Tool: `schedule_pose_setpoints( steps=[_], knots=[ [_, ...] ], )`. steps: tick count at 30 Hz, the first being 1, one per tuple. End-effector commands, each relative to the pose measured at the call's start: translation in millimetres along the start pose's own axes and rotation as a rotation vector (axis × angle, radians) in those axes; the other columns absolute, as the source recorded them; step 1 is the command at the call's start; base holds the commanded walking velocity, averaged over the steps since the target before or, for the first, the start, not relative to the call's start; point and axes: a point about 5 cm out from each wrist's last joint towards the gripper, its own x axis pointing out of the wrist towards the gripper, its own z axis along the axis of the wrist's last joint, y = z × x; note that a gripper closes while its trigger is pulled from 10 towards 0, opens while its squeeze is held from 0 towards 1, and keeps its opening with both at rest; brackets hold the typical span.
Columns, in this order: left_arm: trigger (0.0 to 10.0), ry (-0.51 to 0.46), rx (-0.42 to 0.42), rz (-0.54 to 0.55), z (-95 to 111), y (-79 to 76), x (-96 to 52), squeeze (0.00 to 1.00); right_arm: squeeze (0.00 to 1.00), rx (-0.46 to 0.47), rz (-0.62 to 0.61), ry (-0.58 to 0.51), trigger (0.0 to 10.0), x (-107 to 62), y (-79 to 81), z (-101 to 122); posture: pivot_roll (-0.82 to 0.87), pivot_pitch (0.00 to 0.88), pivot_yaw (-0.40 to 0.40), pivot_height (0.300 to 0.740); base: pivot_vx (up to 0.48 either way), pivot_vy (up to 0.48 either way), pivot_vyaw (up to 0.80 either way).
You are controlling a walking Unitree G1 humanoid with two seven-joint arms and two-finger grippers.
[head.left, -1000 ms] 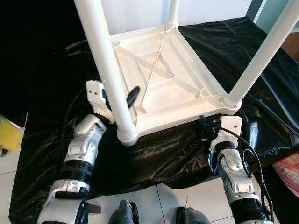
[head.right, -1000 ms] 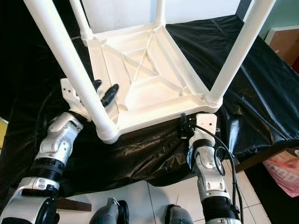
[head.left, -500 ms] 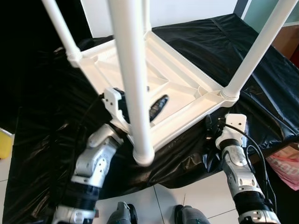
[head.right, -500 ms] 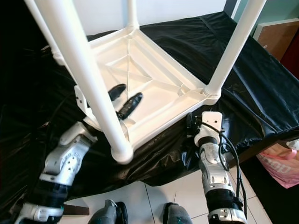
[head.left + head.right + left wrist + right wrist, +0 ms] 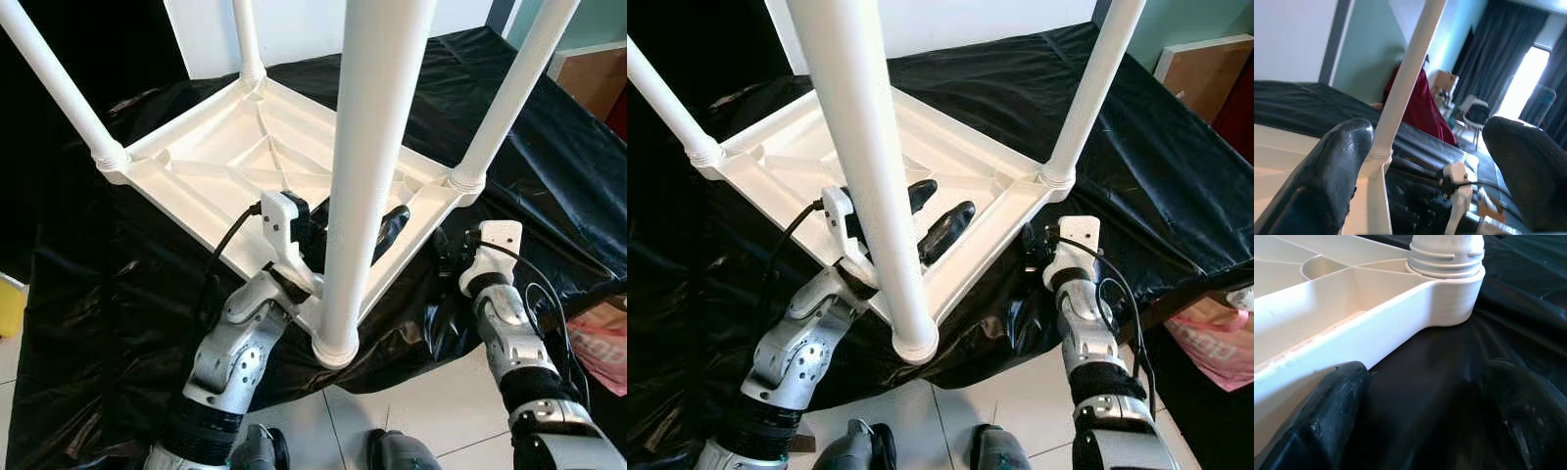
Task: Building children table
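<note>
A white plastic children's table [image 5: 211, 166] is seen upside down on a counter [image 5: 549, 211] draped in black sheeting, its four legs pointing up. The left tool [image 5: 939, 213] is reached over the near rim beside the nearest leg [image 5: 364, 186], its black fingers [image 5: 947, 230] spread apart well above the ribbed underside, clamped on nothing. The right tool [image 5: 1437, 416] is held at the right-hand corner beside a leg socket [image 5: 1446, 257], fingers apart over the black sheeting.

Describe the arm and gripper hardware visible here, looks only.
Both arms are silver segmented metal with black ribbed bands. Left gripper has two long, rounded black fingers and a white wrist block; a black cable loops off it. Right gripper has the same white block, with a black cable running down its forearm.
</note>
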Motion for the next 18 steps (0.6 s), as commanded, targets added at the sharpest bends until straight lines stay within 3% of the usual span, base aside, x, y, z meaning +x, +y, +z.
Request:
schedule_pose_setpoints(
  steps=[1,4,7,8,12,18],
  knots=[
    [10.0,0.012,-0.015,-0.023,-4,-5.8,6.6,0.00,0.00,0.007,0.047,-0.033,10.0,4.5,13.1,6,-0.04,0.158,0.063,0.740,0.000,0.000,0.00],
    [10.0,0.030,-0.027,-0.059,-9,-17.4,12.2,0.00,0.00,0.028,0.140,-0.033,10.0,4.7,32.7,2,-0.05,0.159,0.069,0.740,0.000,0.000,0.00],
    [10.0,0.039,-0.036,-0.076,-11,-22.8,14.3,0.00,0.00,0.031,0.185,-0.033,10.0,4.5,41.2,1,-0.05,0.160,0.073,0.740,0.000,0.000,0.00],
    [10.0,0.058,-0.051,-0.104,-16,-31.9,17.2,0.00,0.00,0.041,0.260,-0.033,10.0,5.2,54.9,0,-0.05,0.161,0.078,0.740,0.000,0.000,0.00],
    [10.0,0.091,-0.068,-0.157,-24,-44.2,19.3,0.00,0.00,0.049,0.345,-0.033,10.0,5.3,70.1,0,-0.05,0.162,0.081,0.740,0.000,0.000,0.00],
    [10.0,0.117,-0.044,-0.157,-27,-42.6,18.8,0.00,0.00,0.026,0.324,-0.033,10.0,5.8,67.0,-1,-0.04,0.164,0.078,0.740,0.000,0.000,0.00]
  ],
)
